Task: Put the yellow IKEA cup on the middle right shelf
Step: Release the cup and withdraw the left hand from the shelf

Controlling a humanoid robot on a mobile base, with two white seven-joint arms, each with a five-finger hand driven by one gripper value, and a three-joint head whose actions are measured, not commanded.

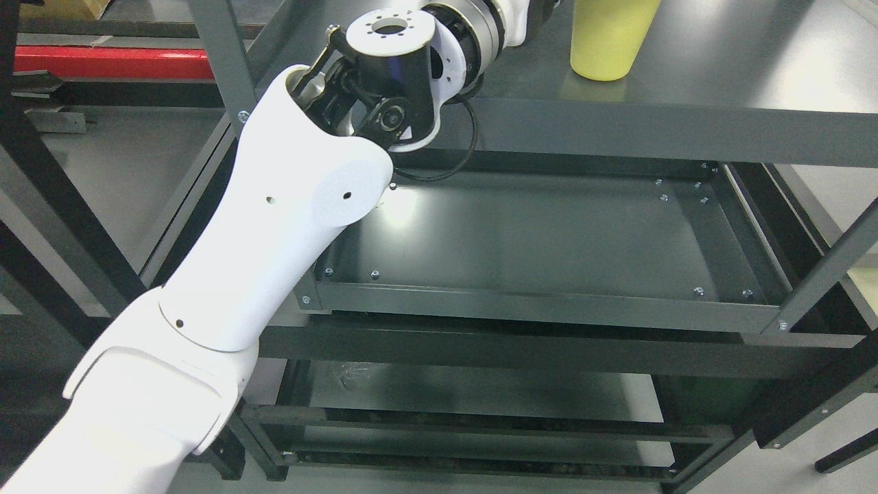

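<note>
The yellow cup [609, 38] stands upright on the dark grey upper shelf [720, 82] at the top of the head view; its rim is cut off by the picture's top edge. My left arm [274, 226] comes in from the lower left and reaches up to that shelf. Its wrist [439, 48] lies just left of the cup. The hand itself is out of the picture above the top edge. The right arm is not in view.
Below the upper shelf is a dark tray-like shelf [535, 302] with a raised rim, and a lower shelf [480, 391] beneath it. Grey uprights [219, 62] frame the rack. A red beam [110, 62] lies at the far left.
</note>
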